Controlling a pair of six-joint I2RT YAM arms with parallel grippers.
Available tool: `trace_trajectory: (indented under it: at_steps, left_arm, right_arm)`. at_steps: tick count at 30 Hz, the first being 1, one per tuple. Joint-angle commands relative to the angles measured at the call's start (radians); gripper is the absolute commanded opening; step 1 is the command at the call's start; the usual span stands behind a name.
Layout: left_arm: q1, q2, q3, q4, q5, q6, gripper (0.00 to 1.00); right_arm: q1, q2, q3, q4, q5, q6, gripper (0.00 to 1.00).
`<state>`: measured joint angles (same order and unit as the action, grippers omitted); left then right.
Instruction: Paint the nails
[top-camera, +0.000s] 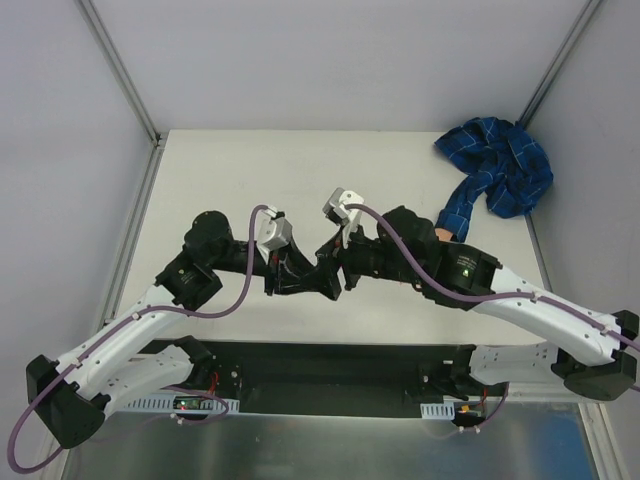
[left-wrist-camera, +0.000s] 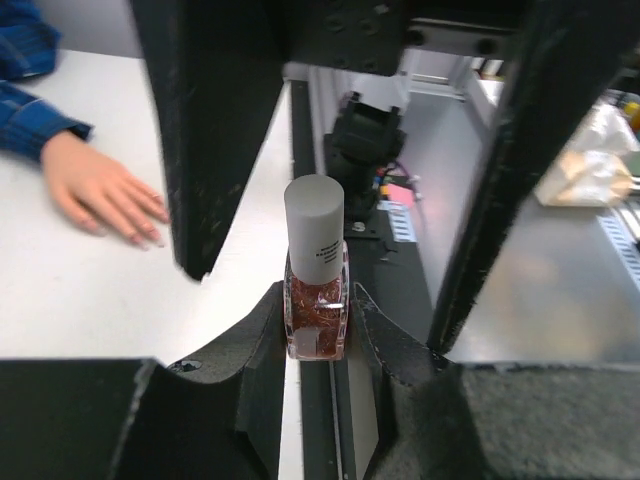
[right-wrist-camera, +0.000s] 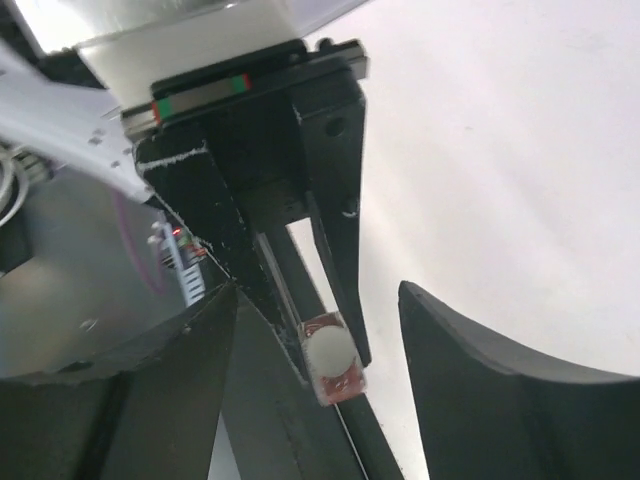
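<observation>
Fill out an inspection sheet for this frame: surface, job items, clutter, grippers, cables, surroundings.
Surface: white table, matte.
Job's things: fake hand lies flat, wrist in the plaid sleeve; nails too small to judge; polish bottle capped, held sideways.
Clutter: box and plastic bags beyond the table.
Grippers: left gripper shut on the bottle's body; right gripper open, flanking the cap without touching.
Cables: purple cable loops along each arm.
Surroundings: pale walls, metal frame posts.
</observation>
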<state>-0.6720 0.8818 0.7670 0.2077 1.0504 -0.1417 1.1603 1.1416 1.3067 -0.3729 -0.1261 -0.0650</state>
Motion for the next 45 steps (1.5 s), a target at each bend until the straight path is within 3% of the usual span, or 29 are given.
trace_trajectory:
  at_steps: [1,6,11,13,19,21,23,24,27,28,31,37,45]
  left_arm:
    - [0.003,-0.029,0.031,-0.028,-0.174,0.071,0.0]
    - [0.012,-0.032,0.031,-0.04,-0.23,0.067,0.0]
    - [0.012,-0.046,0.029,-0.045,-0.257,0.074,0.0]
    - [0.012,-0.049,0.028,-0.047,-0.266,0.077,0.0]
    - [0.012,-0.052,0.028,-0.053,-0.273,0.083,0.0]
    - [0.012,-0.038,0.034,-0.053,-0.207,0.085,0.0]
    - [0.012,0.0,0.048,-0.053,-0.127,0.077,0.0]
    - [0.012,0.014,0.063,-0.053,-0.048,0.067,0.0]
    - [0.011,0.042,0.075,-0.025,0.077,0.047,0.0]
    - [0.009,0.036,0.071,-0.005,0.1,0.038,0.0]
    - [0.009,0.014,0.031,0.12,0.189,-0.021,0.0]
    - [-0.018,0.034,0.028,0.154,0.307,-0.052,0.0]
    - [-0.026,0.028,0.023,0.154,0.278,-0.045,0.0]
  right_arm:
    - [0.065,0.013,0.101,-0.058,0.425,0.095,0.7]
    - [0.104,0.052,0.12,-0.073,0.594,0.182,0.7]
    - [0.124,0.099,0.154,-0.095,0.669,0.208,0.6]
    - [0.128,0.115,0.158,-0.095,0.672,0.211,0.49]
    - [0.139,0.136,0.161,-0.101,0.643,0.205,0.34]
    - [0.139,0.129,0.149,-0.1,0.609,0.182,0.28]
    - [0.137,0.095,0.123,-0.08,0.576,0.142,0.16]
    - [0.134,0.081,0.109,-0.071,0.559,0.122,0.01]
    - [0.09,0.017,0.034,-0.005,0.339,0.009,0.01]
    - [0.037,0.001,0.014,0.012,0.153,-0.005,0.01]
    - [-0.051,-0.055,-0.078,0.103,-0.137,-0.021,0.01]
    - [-0.062,-0.074,-0.107,0.144,-0.256,-0.047,0.01]
    - [-0.073,-0.095,-0.11,0.138,-0.172,-0.01,0.01]
